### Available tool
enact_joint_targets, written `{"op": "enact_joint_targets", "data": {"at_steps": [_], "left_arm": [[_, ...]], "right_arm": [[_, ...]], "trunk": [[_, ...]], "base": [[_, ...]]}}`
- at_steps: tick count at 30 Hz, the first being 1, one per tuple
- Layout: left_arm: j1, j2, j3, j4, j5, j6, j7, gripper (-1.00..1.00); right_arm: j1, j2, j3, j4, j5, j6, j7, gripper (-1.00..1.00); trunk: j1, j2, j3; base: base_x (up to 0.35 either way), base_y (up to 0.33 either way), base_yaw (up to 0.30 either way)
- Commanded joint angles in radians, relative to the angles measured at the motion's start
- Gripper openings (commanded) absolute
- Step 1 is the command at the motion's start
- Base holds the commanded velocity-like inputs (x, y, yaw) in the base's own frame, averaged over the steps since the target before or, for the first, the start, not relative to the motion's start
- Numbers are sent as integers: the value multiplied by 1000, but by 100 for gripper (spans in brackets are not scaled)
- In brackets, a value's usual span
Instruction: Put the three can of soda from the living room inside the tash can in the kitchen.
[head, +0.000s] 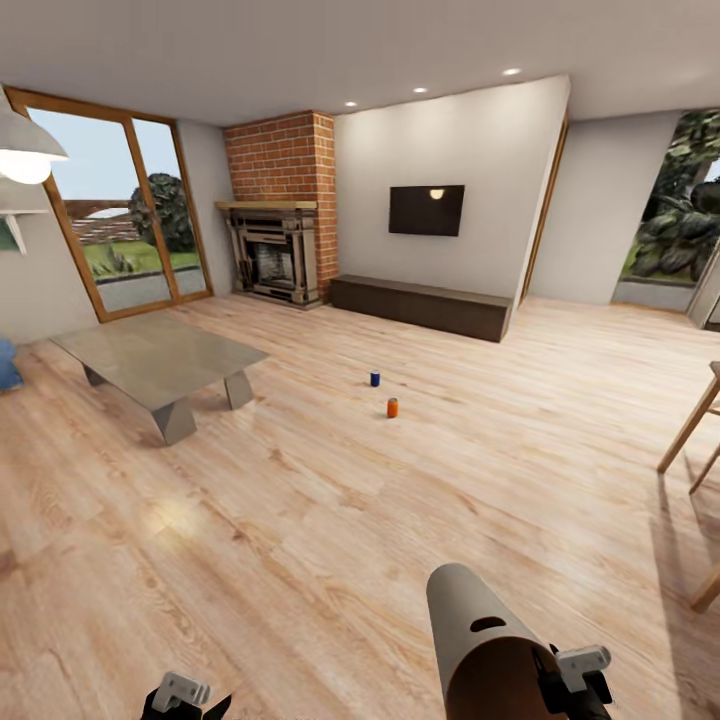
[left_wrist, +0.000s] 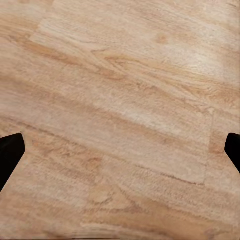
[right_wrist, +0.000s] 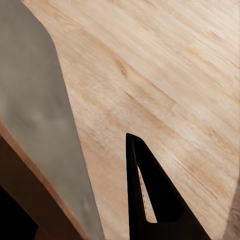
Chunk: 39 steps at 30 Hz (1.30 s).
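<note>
judging from afar, i expect the blue can (head: 375, 379) and orange can (head: 392, 407), upright on the floor (head: 300, 520) just right of the coffee table (head: 160, 365), are light, slick, easily tipped, best pinched mid-body; my right gripper (head: 575, 680) grasps the bin (head: 490, 645) by its rim, left gripper (left_wrist: 120, 150) released.

Floor (head: 330, 520): light wood planks, running wall to wall.
Coffee table (head: 160, 365): low, grey glass top, angled legs, at left.
Fireplace (head: 275, 250): red brick chimney, wooden mantel, in far corner.
TV (head: 427, 210): black, wall-mounted.
Bench (head: 420, 305): long, low, dark brown, below the TV.
Glass doors (head: 120, 215): wood-framed, garden beyond.
Pendant lamp (head: 25, 150): white, lit, upper left.
</note>
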Motion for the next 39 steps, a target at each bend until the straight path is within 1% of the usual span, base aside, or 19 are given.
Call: {"op": "enact_joint_targets", "data": {"at_steps": [1, 39], "left_arm": [[0, 0, 0, 0, 0, 0, 0, 100], [0, -1, 0, 0, 0, 0, 0, 100]], "right_arm": [[0, 0, -12, -2, 1, -1, 9, -100], [0, 2, -12, 1, 6, -1, 9, -100]], "trunk": [[0, 0, 0], [0, 0, 0]], "base": [[0, 0, 247], [0, 0, 248]]}}
